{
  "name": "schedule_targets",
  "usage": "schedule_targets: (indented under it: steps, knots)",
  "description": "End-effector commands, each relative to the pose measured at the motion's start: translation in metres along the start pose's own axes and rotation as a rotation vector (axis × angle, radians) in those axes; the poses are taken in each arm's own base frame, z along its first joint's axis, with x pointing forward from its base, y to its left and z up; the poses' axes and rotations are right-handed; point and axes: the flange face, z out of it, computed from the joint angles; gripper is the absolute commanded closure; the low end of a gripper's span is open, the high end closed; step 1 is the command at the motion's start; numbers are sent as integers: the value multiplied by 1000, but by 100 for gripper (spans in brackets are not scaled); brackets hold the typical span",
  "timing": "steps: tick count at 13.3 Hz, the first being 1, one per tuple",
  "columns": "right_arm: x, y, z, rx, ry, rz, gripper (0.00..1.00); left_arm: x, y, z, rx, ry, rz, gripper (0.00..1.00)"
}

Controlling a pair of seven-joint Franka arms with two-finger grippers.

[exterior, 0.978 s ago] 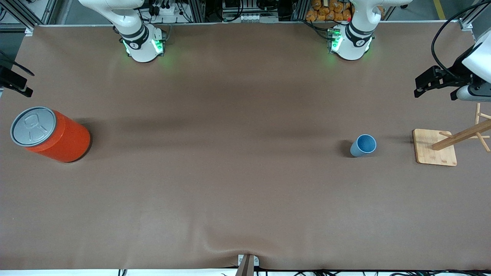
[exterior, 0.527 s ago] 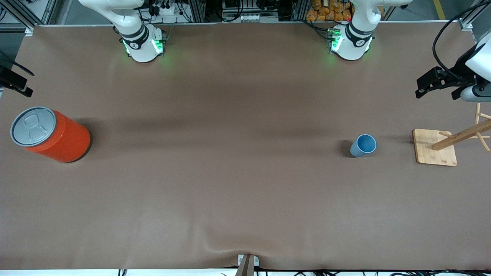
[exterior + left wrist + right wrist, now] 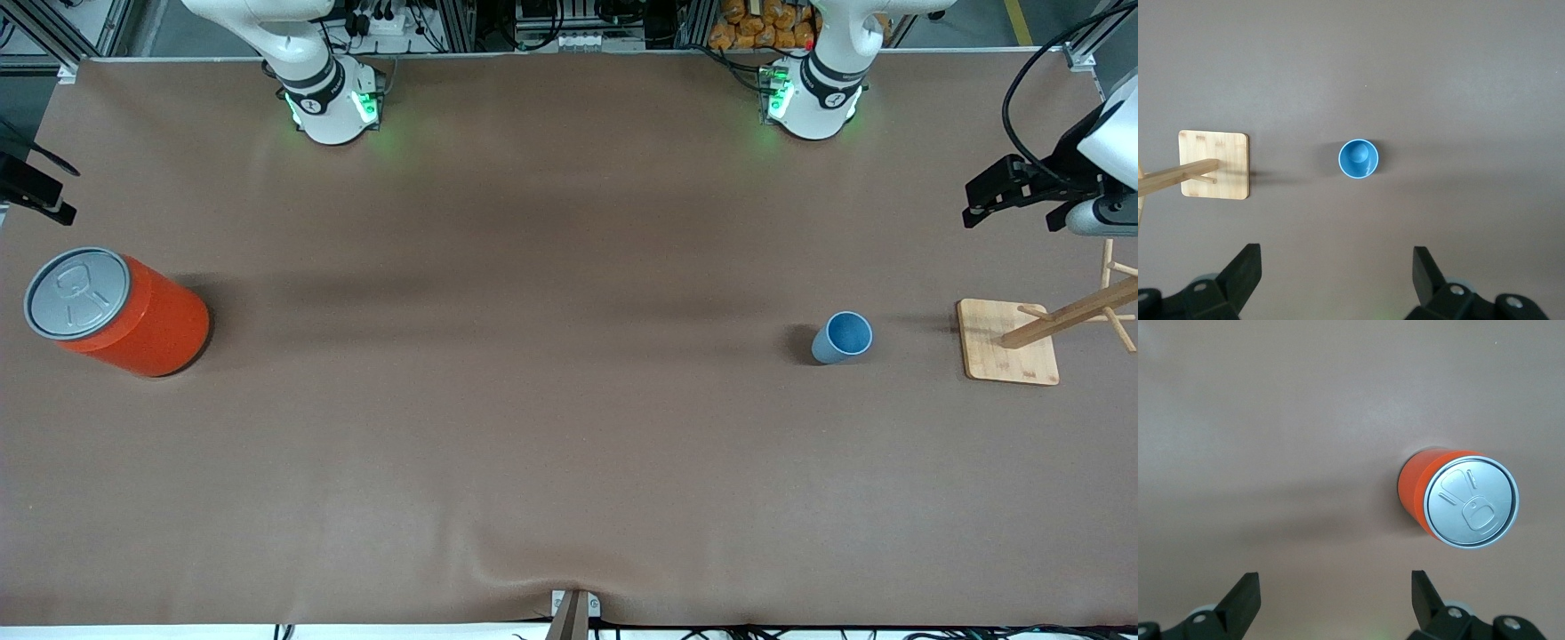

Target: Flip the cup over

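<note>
Blue cup (image 3: 842,337) upright, mouth up, toward the left arm's end of the tabletop (image 3: 533,427).

The cup stands beside the wooden rack's base (image 3: 1007,341), its long axis vertical and its open rim seen full-circle in the left wrist view (image 3: 1358,159); the left tool (image 3: 1336,283) hangs high above it, fingers spread wide, holding nothing, and is by far the nearer; the right tool (image 3: 1335,603), likewise spread, waits over the orange can (image 3: 116,311) at the right arm's end; whether mouth-up is the wanted pose cannot be told.

Cup (image 3: 842,337) beside the rack base (image 3: 1008,342) at the left arm's end, can (image 3: 116,311) at the right arm's end.
</note>
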Motion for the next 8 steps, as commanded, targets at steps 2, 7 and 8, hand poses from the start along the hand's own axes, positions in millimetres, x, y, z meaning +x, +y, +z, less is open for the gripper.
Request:
schedule_targets:
  steps: [2, 7, 8]
  knots:
    - [-1, -1, -3, 9, 6, 5, 0, -1, 2, -2, -4, 2, 4, 0]
    - [-1, -1, -3, 9, 6, 5, 0, -1, -1, -3, -2, 4, 1, 0]
    - [-1, -1, -3, 9, 6, 5, 0, -1, 0, -3, -2, 4, 4, 0]
